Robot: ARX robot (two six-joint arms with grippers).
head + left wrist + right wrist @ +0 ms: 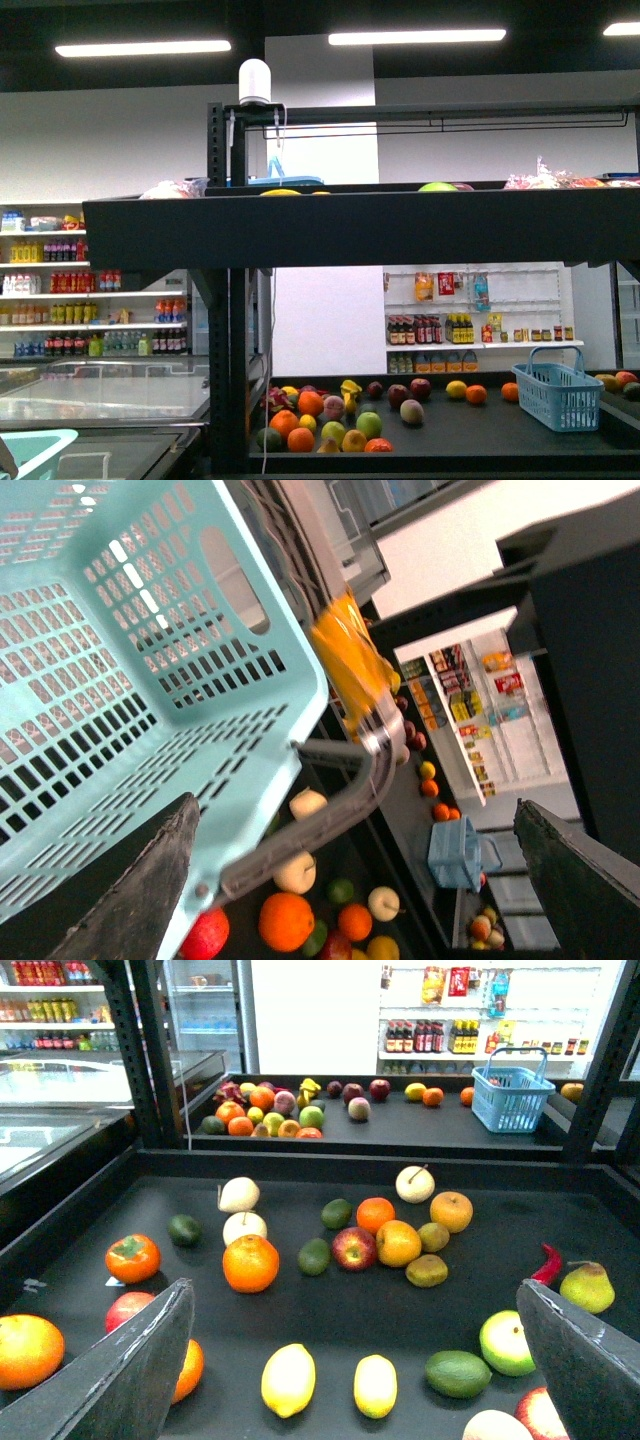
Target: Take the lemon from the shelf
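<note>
Your turquoise basket (110,680) is empty, with the left end effector (355,802) spread beside it. The right end effector (353,1285) is spread over the shelf (330,1325); 2 lemons (288,1380) lie lower centre.

The left fingers (150,905) stand spread wide; the right fingers (135,1380) stand spread wide too.

Matt black metal shelf (330,1332), perforated pale-blue plastic basket (130,660), smooth glossy lemon (288,1380)

top tray fruit (437,187) mostly hidden behind shelf (350,228) front wall; orange (25,1350) cut by edge; far bottles (62,283) too small to read.
</note>
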